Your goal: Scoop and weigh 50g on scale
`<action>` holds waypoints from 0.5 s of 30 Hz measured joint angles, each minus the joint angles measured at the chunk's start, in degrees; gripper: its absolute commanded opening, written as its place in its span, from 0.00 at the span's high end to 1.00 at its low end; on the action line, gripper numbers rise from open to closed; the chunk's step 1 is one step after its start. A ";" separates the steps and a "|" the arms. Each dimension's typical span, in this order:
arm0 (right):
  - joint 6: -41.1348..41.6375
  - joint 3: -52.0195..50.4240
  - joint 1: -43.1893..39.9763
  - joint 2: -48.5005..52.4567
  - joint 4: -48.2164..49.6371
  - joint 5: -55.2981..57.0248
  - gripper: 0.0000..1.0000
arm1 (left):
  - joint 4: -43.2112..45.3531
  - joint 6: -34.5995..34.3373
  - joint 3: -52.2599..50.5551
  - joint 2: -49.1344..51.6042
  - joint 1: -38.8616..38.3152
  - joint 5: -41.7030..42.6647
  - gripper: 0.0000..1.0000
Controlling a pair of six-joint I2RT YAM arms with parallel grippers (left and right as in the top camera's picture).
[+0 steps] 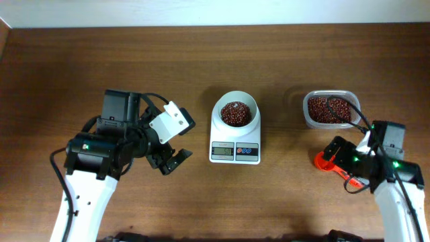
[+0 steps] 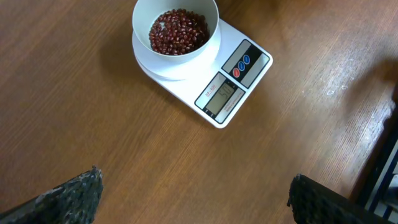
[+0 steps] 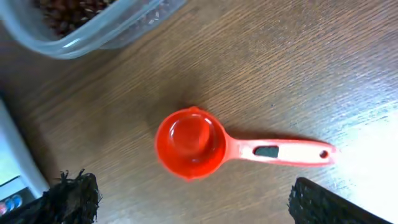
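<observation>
Brown wood-grain covers the bench [image 1: 80, 60], and the scale [image 1: 235, 144] sits at about its middle, between the two arms, with its display [image 2: 222, 98] towards the arms' side. On the scale's platform stands a round white bowl [image 1: 250, 107] holding a shallow heap of red beans [image 2: 179, 31]. Beside the display are a red and two blue buttons [image 2: 241, 65]. The digits on the display read about 50.

To the right of the scale and apart from it is a clear plastic tub [image 1: 308, 114], also filled with red beans. Nearer the arms than the tub, a red scoop [image 3: 189, 144] lies flat on the bench with its cup facing up and empty. In the right wrist view its handle points to the right.

The left tool [image 2: 196, 205] hangs above bare wood to the left of the scale, its fingers [image 2: 71, 198] spread wide and pinching nothing. The scale lies ahead of it and untouched.

The right tool [image 3: 199, 202] hovers over the scoop with its fingers [image 3: 73, 198] spread wide at either lower corner of its view. The scoop rests on the bench in the gap ahead of them, touching neither. From overhead the right arm covers part of the scoop.
</observation>
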 measured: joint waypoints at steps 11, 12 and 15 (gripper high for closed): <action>-3.39 0.00 0.00 -14.75 -5.09 -3.91 0.01 | -0.02 0.02 0.00 0.00 0.00 0.00 0.01; -4.37 0.00 0.00 -15.50 -5.38 -4.81 0.01 | 0.00 0.00 0.00 0.00 0.00 0.00 0.01; -6.27 0.00 0.00 -18.08 -6.01 -7.26 0.01 | 0.00 0.00 0.00 0.00 0.00 0.00 0.01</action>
